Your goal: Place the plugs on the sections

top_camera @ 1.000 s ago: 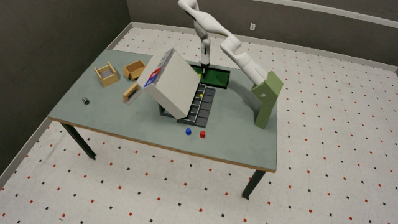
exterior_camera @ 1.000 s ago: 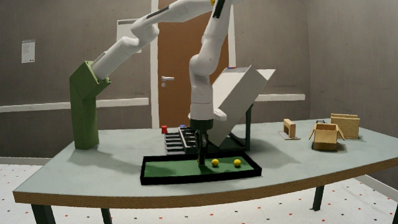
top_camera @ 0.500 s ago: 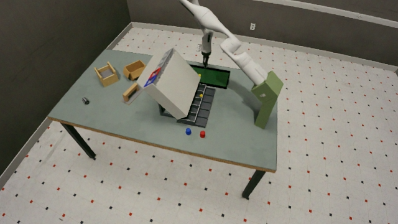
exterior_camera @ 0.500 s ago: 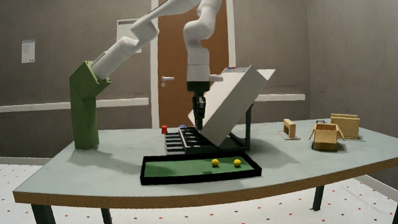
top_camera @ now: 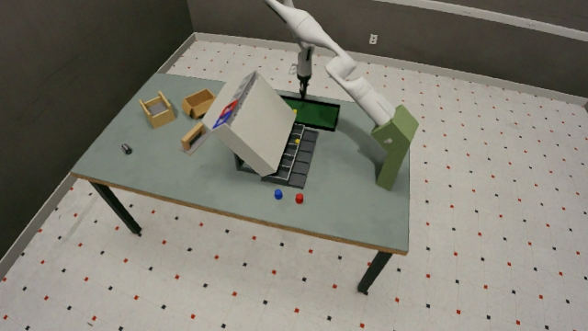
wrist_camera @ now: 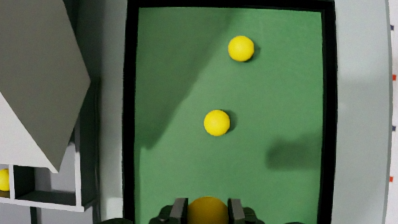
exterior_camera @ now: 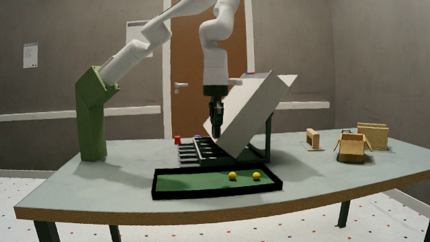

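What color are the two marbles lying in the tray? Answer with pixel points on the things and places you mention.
Yellow (wrist_camera: 241,49) (exterior_camera: 232,175), clearest in the wrist view.

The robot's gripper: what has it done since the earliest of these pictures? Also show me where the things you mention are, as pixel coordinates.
The gripper (top_camera: 303,96) (exterior_camera: 216,136) (wrist_camera: 208,212) has risen from down in the green tray (top_camera: 335,119) (exterior_camera: 215,194) (wrist_camera: 329,100) to above it, and now holds a yellow marble (wrist_camera: 208,215); the earlier views don't show when it took hold. Two other marbles (exterior_camera: 232,175) (exterior_camera: 256,175) (wrist_camera: 217,123) (wrist_camera: 241,48) stayed in the tray, and the red plug (top_camera: 299,199) (exterior_camera: 177,140) and blue plug (top_camera: 278,194) (exterior_camera: 197,136) stayed put.
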### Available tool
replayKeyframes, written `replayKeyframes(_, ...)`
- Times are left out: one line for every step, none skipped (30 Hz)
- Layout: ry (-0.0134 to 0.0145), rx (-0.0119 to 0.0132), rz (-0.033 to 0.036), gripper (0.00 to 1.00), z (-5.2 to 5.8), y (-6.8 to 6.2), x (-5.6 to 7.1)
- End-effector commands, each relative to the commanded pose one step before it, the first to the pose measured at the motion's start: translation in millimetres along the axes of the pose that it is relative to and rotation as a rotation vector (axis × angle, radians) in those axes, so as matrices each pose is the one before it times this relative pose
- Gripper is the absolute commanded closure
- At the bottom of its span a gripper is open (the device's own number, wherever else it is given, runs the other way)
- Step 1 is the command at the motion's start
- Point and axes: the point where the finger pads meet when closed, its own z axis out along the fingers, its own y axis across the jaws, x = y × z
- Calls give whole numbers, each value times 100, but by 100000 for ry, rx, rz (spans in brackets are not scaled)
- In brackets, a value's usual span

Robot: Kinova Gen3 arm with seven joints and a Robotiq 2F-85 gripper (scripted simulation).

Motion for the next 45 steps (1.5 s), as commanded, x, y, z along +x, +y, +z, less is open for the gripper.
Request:
replayKeyframes(30,-122,-22,100,-39,38,14)
replayKeyframes(-5,27,12,100,-3978,17,-1345)
replayKeyframes(0,0,0,100,0,0,0)
replayKeyframes(0,0,0,100,0,0,0)
replayKeyframes(0,0,0,100,0,0,0)
replayKeyframes(0,0,0,100,0,0,0)
replayKeyframes(0,0,0,100,0,0,0)
replayKeyframes(0,0,0,100,0,0,0)
replayKeyframes(0,0,0,100,0,0,0)
replayKeyframes(0,0,0,100,0,0,0)
replayKeyframes(0,0,0,100,0,0,0)
replayKeyframes(0,0,0,100,0,0,0)
replayKeyframes(0,0,0,100,0,0,0)
replayKeyframes(0,0,0,100,0,0,0)
replayKeyframes(0,0,0,100,0,0,0)
replayKeyframes(0,0,0,100,0,0,0)
replayKeyframes(0,0,0,100,0,0,0)
replayKeyframes(0,0,0,100,0,0,0)
replayKeyframes(578,475,247,100,-4957,-4190,2631)
replayKeyframes(0,0,0,100,-34,-16,17)
replayKeyframes(0,0,0,100,-145,-107,83)
replayKeyframes(0,0,0,100,-258,-222,157)
replayKeyframes(0,0,0,100,-367,-339,221)
replayKeyframes(0,0,0,100,-474,-452,277)
replayKeyframes(0,0,0,100,-581,-551,329)
replayKeyframes(0,0,0,100,-648,-599,367)
replayKeyframes(0,0,0,100,-632,-581,345)
replayKeyframes(0,0,0,100,-626,-545,325)
replayKeyframes(0,0,0,100,-635,-510,318)
replayKeyframes(0,0,0,100,-650,-471,311)
replayKeyframes(0,0,0,100,-597,-382,270)
replayKeyframes(0,0,0,100,0,0,0)
replayKeyframes(0,0,0,100,0,0,0)
replayKeyframes(0,0,0,100,0,0,0)
replayKeyframes(0,0,0,100,0,0,0)
replayKeyframes(3799,-1388,-1251,100,-2441,-2901,1561)
replayKeyframes(0,0,0,100,-446,-277,193)
replayKeyframes(0,0,0,100,-530,-348,315)
replayKeyframes(0,0,0,100,-587,-426,375)
replayKeyframes(0,0,0,100,-600,-454,365)
replayKeyframes(0,0,0,100,-613,-453,350)
replayKeyframes(0,0,0,100,-631,-438,342)
replayKeyframes(0,0,0,100,-654,-413,340)
replayKeyframes(0,0,0,100,-679,-379,339)
replayKeyframes(0,0,0,100,-295,-149,142)
